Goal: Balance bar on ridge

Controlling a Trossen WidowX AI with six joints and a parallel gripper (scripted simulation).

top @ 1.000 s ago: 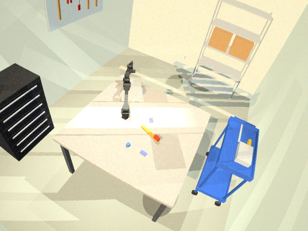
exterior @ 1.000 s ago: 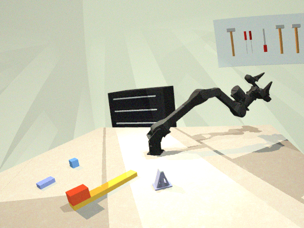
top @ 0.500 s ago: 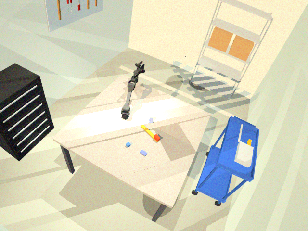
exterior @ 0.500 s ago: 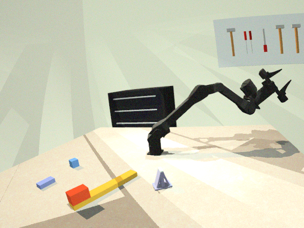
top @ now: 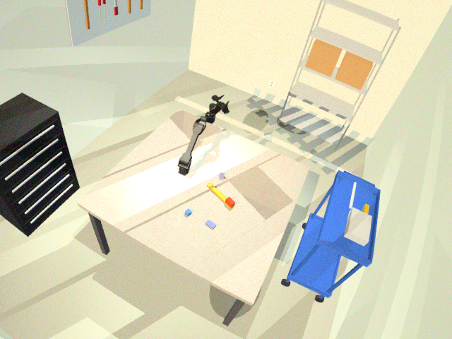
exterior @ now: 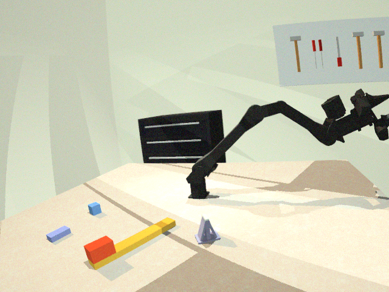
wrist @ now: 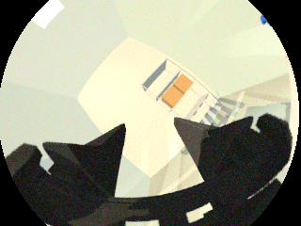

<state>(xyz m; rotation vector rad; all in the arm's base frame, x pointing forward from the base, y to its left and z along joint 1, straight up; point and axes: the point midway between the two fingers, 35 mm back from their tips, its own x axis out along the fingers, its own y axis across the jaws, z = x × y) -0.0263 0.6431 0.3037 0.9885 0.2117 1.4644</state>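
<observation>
The yellow bar [top: 218, 192] [exterior: 138, 237] lies flat on the table [top: 145, 189] [exterior: 282, 245], with a red block [top: 229, 201] [exterior: 99, 248] on one end. The small lavender ridge [top: 221, 176] [exterior: 206, 232] stands upright just beyond the bar's bare end, apart from it. My gripper [top: 220, 100] [exterior: 382, 114] [wrist: 150, 123] is open and empty. It is raised high over the far side of the table, well away from the bar and ridge, and points off towards the shelf and wall.
A small blue cube [top: 188, 212] [exterior: 94, 208] and a flat lavender block [top: 210, 224] [exterior: 58, 233] lie near the bar. A black drawer cabinet [top: 29, 160] [exterior: 180, 136], a blue cart [top: 339, 233] and a metal shelf [top: 339, 66] stand around the table.
</observation>
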